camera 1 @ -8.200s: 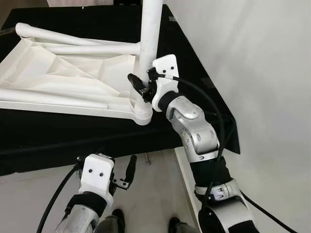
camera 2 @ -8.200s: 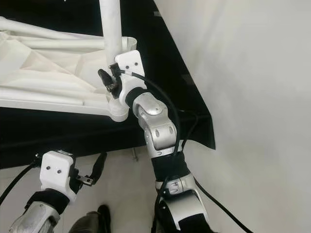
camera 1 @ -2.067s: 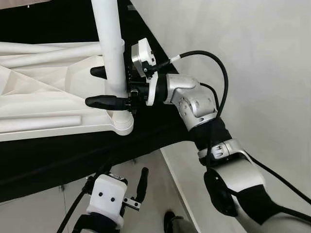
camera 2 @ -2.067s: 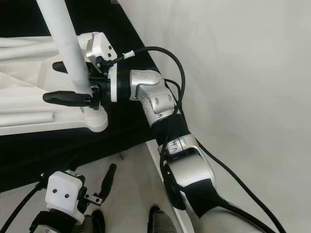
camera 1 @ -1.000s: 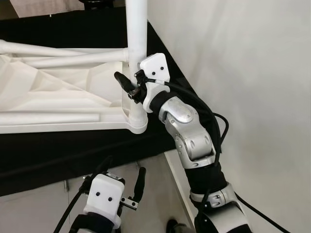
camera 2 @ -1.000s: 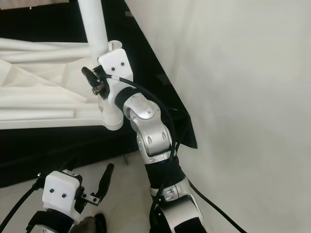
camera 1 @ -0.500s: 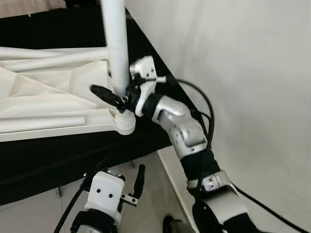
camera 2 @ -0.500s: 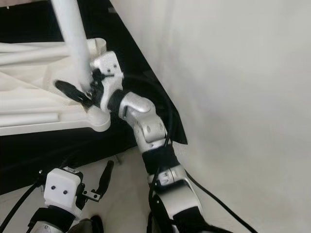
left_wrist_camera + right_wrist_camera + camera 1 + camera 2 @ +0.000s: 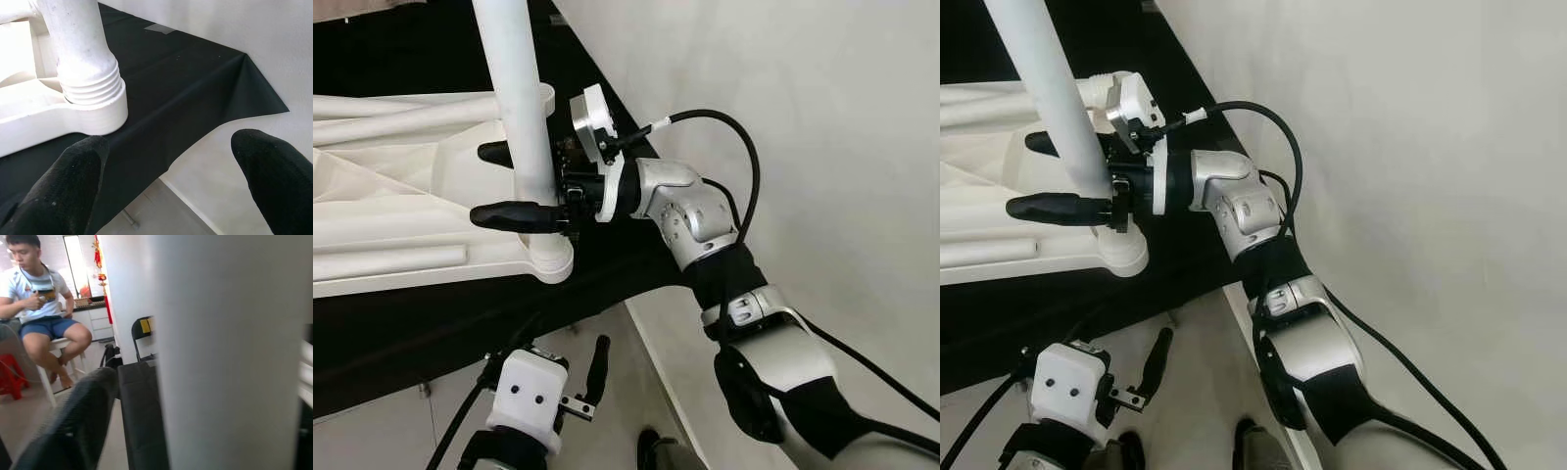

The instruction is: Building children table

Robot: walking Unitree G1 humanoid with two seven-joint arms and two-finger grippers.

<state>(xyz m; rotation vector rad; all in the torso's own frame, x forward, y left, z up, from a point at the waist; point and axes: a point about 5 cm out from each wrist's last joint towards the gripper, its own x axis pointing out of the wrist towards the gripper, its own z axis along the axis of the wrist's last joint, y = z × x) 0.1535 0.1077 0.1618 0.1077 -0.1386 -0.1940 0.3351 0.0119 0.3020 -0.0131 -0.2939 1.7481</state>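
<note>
The white children's table [image 9: 382, 201] lies upside down on a black cloth [image 9: 421, 318]. One white table leg [image 9: 514, 98] stands upright in the corner socket [image 9: 548, 264], its thread rings visible [image 9: 90, 90]. My right gripper [image 9: 484, 183] is open around the table leg just above the socket, one finger [image 9: 514, 215] in front of it and the other behind. In the right wrist view the leg [image 9: 230, 352] stands close before the camera. My left gripper [image 9: 563, 348] hangs open below the cloth's edge, near the corner, holding nothing [image 9: 168, 147].
A white wall [image 9: 803, 117] rises close on the right, beside the cloth's corner [image 9: 244, 58]. Pale floor [image 9: 636, 392] lies below. Other white table legs [image 9: 391, 259] lie on the tabletop's underside. A person [image 9: 39, 308] sits on a stool far off, near a black chair [image 9: 142, 333].
My right wrist has rolled, so its fingers now lie level across the leg instead of slanting. The head camera has shifted a little. The left arm has stayed low.
</note>
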